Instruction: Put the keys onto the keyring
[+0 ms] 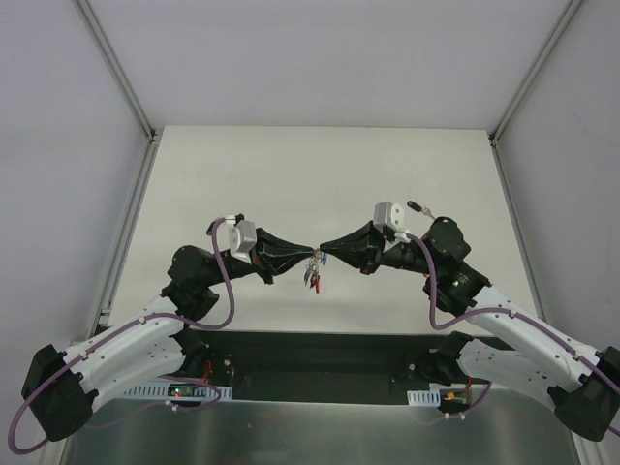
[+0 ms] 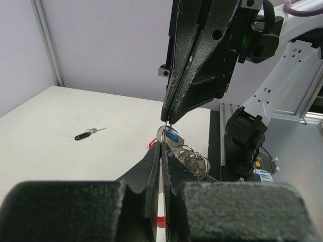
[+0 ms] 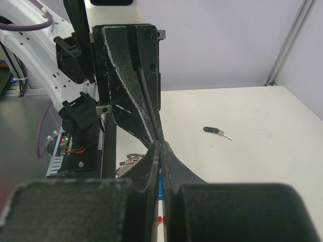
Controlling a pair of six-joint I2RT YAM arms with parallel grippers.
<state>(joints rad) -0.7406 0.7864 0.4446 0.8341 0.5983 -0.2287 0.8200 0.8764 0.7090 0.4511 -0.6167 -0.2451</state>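
Observation:
My two grippers meet tip to tip above the middle of the table, both shut. In the left wrist view the left gripper [image 2: 161,144] pinches a thin wire loop of the keyring. The right gripper [image 2: 168,121] comes down from above, shut on a thin wire loop of the keyring just over the blue-headed key. The keyring's metal ring [image 2: 194,159] and a bit of its red band [image 2: 151,144] hang beside the fingers. From the top view the bunch [image 1: 313,272] dangles under both tips. A black-headed key [image 1: 417,206] lies on the table, apart.
The black-headed key [image 3: 214,131] lies on the white table [image 1: 320,174] behind the right arm. Metal frame posts [image 1: 150,136] stand at the table's back corners. The arms' bases and a dark rail [image 1: 320,363] run along the near edge.

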